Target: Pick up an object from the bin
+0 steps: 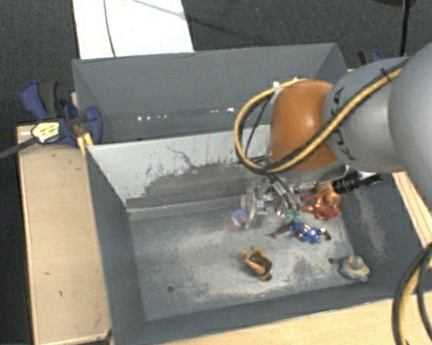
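Where the small things begin, near the middle of the grey bin (115, 243), a pale lilac piece (241, 218) lies just left of the hand (270, 200), perhaps touching it; its shape is hard to make out. In front of it, apart, lies a brown lump (257, 262). The hand hangs low over the floor beneath the orange wrist cover (300, 126), and I cannot tell whether it is open, closed or has hold of anything. Just to its right lie a blue piece (309, 234) and an orange-red piece (327, 206), the latter partly hidden by the arm. A small grey-green thing (354, 268) sits near the right front corner.
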Controlling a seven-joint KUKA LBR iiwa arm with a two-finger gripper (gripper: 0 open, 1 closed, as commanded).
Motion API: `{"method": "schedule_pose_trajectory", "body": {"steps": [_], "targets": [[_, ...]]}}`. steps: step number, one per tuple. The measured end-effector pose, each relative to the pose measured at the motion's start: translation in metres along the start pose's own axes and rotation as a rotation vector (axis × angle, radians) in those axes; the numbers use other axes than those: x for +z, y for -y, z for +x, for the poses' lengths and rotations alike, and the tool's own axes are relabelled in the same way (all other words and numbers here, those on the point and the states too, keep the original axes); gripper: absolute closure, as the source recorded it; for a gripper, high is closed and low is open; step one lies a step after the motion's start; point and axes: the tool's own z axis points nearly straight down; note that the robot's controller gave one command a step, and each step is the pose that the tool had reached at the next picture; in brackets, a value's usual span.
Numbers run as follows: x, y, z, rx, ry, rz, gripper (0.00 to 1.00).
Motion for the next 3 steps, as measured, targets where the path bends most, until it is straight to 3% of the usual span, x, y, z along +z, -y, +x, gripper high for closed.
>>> {"method": "schedule_pose_trajectory", "body": {"steps": [3], "targets": [[-0.057,0.000,0.000,-0.001,-0.005,0.000,1.00]]}}
